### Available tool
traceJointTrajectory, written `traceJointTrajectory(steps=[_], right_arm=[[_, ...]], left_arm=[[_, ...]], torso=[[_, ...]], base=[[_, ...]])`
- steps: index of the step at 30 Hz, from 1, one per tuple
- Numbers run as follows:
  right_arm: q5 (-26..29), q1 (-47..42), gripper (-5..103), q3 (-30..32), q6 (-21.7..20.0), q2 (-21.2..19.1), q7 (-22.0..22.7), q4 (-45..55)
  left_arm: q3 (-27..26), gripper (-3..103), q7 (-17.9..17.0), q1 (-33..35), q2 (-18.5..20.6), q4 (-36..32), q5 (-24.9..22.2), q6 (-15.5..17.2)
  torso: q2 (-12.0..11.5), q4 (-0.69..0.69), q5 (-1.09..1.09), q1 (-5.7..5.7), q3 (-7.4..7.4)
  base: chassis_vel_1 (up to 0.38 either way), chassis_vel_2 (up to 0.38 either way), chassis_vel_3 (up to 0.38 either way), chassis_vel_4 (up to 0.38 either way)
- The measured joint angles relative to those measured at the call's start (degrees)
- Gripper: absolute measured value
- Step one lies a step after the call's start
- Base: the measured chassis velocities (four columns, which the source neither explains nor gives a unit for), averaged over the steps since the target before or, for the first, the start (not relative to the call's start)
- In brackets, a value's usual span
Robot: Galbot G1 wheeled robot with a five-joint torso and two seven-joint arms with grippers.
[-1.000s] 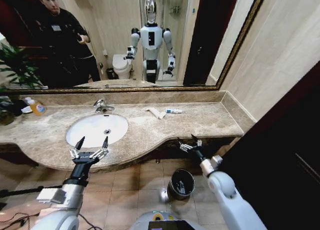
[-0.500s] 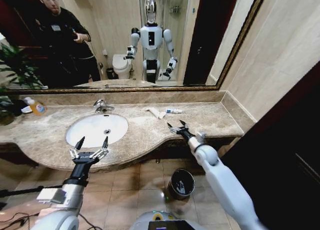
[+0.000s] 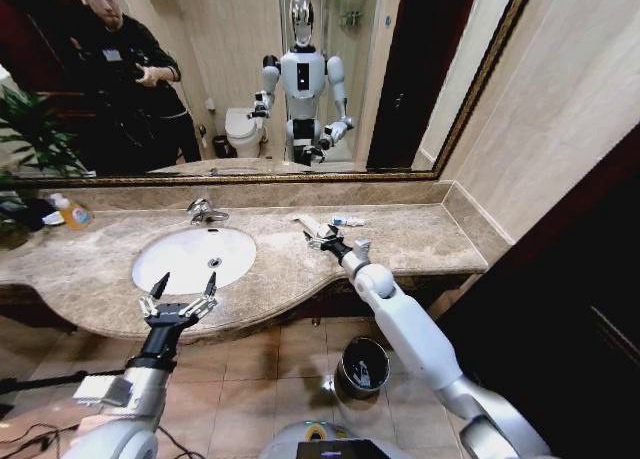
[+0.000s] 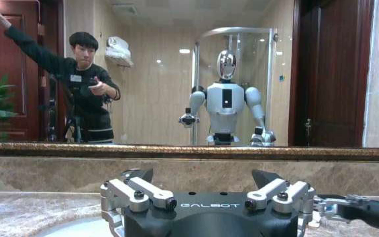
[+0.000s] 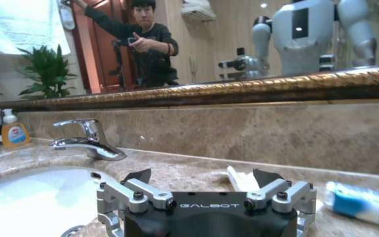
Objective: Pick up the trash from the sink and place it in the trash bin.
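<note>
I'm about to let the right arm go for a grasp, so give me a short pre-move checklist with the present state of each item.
1. Right gripper open: ok, fingers spread.
2. Right gripper over the counter beside the trash: ok, the white tube lies just ahead between the fingers.
3. Trash actually touched or held: not ok, nothing is between the fingers yet.
4. Second piece, the blue and white tube, free to one side: ok.
5. Trash bin on the floor below the counter: ok, open top.
6. Left gripper out of the way: ok, open at the sink's front edge.
</note>
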Motion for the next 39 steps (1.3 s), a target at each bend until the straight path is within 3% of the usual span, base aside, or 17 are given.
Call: traceJointTrajectory(steps=[16, 19, 21, 23, 25, 32, 37, 39], right_arm=[[-4.16, 5.36, 101, -1.3, 1.91, 7.52, 0.82, -13.37], [-4.71, 6.27, 91, -0.66, 2.36, 8.59, 0.83, -15.48], [-4.76, 6.42, 91, -0.57, 2.39, 8.69, 0.83, -15.82], [-5.18, 6.82, 74, -0.41, 2.46, 8.83, 0.83, -16.81], [-5.4, 6.93, 74, -0.29, 2.57, 8.89, 0.83, -17.13], [-5.65, 7.57, 41, 1.05, 2.67, 8.61, 0.82, -16.73], [-6.26, 7.78, 36, 1.31, 2.69, 8.09, 0.77, -17.06], [-6.62, 7.31, 46, 1.45, 2.71, 7.73, 0.67, -17.03]], left_arm=[[0.0, 100, 0.0, 0.0, 0.0, 0.0, 0.0, 0.0], [0.0, 100, 0.0, 0.0, 0.0, 0.0, 0.0, 0.0], [0.0, 100, 0.0, 0.0, 0.0, 0.0, 0.0, 0.0], [0.0, 100, 0.0, 0.0, 0.0, 0.0, 0.0, 0.0], [0.0, 100, 0.0, 0.0, 0.0, 0.0, 0.0, 0.0], [0.0, 100, 0.0, 0.0, 0.0, 0.0, 0.0, 0.0], [0.0, 100, 0.0, 0.0, 0.0, 0.0, 0.0, 0.0], [0.0, 100, 0.0, 0.0, 0.0, 0.0, 0.0, 0.0]], torso=[[0.0, 0.0, 0.01, 0.0, 0.0], [0.0, 0.0, 0.01, 0.0, 0.0], [0.0, 0.0, 0.01, 0.0, 0.0], [0.0, 0.0, 0.01, 0.0, 0.0], [0.0, 0.0, 0.01, 0.0, 0.0], [0.0, 0.0, 0.02, 0.0, 0.0], [0.0, 0.0, 0.02, 0.0, 0.0], [0.0, 0.0, 0.02, 0.0, 0.0]], base=[[0.0, 0.0, 0.0, 0.0], [0.0, 0.0, 0.0, 0.0], [0.0, 0.0, 0.0, 0.0], [0.0, 0.0, 0.0, 0.0], [0.0, 0.0, 0.0, 0.0], [0.0, 0.0, 0.0, 0.0], [0.0, 0.0, 0.0, 0.0], [0.0, 0.0, 0.0, 0.0]])
